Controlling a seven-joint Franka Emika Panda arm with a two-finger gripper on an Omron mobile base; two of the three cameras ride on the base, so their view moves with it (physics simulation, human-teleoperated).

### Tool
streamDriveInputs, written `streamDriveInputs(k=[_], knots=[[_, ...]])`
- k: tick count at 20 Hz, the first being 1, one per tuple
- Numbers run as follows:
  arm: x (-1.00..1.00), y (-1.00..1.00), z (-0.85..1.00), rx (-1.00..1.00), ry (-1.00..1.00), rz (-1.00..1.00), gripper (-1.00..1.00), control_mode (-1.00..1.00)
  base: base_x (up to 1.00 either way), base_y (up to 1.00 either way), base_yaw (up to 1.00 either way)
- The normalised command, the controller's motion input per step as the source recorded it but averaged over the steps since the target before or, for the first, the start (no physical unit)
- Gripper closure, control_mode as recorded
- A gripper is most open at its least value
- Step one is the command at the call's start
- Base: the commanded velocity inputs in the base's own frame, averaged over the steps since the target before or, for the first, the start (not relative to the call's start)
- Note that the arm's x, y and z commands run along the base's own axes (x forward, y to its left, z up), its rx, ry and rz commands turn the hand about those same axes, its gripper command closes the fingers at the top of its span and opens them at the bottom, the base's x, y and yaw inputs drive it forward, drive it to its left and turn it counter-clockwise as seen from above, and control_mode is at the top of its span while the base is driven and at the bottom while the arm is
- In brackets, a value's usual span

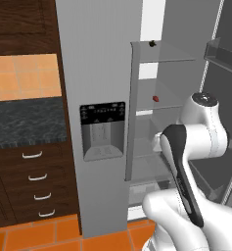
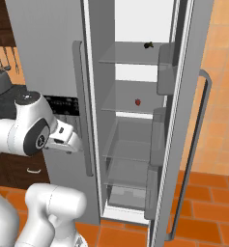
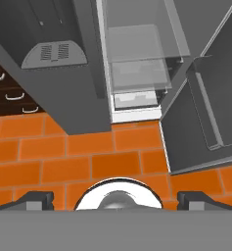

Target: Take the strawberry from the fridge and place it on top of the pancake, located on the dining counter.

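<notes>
Strawberry [image 2: 137,102] on fridge [image 1: 95,59] middle shelf, small dark item [image 2: 148,45] one shelf above. Fridge's right door open; drawers [image 1: 36,181] left of fridge.

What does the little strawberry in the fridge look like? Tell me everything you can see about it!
The strawberry is a tiny red berry, too small to show seeds or leaves. It sits alone on a clear glass shelf in the open right side of the fridge, the second shelf down, near the shelf's middle. One shelf above it lies a small blackish item. Nothing touches the strawberry except its shelf.
</notes>
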Motion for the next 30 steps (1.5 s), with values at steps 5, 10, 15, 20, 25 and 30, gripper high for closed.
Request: streamDriveInputs(k=[5, 10, 15, 20, 25, 30], knots=[[0.00, 0.00, 0.00, 0.00, 0.00, 0.00, -1.00, 1.00, -0.07, -0.03, -0.30], [0.00, 0.00, 0.00, 0.00, 0.00, 0.00, -1.00, 1.00, -0.04, -0.08, -0.31], [0.00, 0.00, 0.00, 0.00, 0.00, 0.00, -1.00, 1.00, 0.41, -0.08, -0.09], [0.00, 0.00, 0.00, 0.00, 0.00, 0.00, -1.00, 1.00, 0.41, -0.12, 0.06], [0.00, 0.00, 0.00, 0.00, 0.00, 0.00, -1.00, 1.00, 0.58, -0.21, 0.13], [0.00, 0.00, 0.00, 0.00, 0.00, 0.00, -1.00, 1.00, 0.49, -0.17, 0.13]])
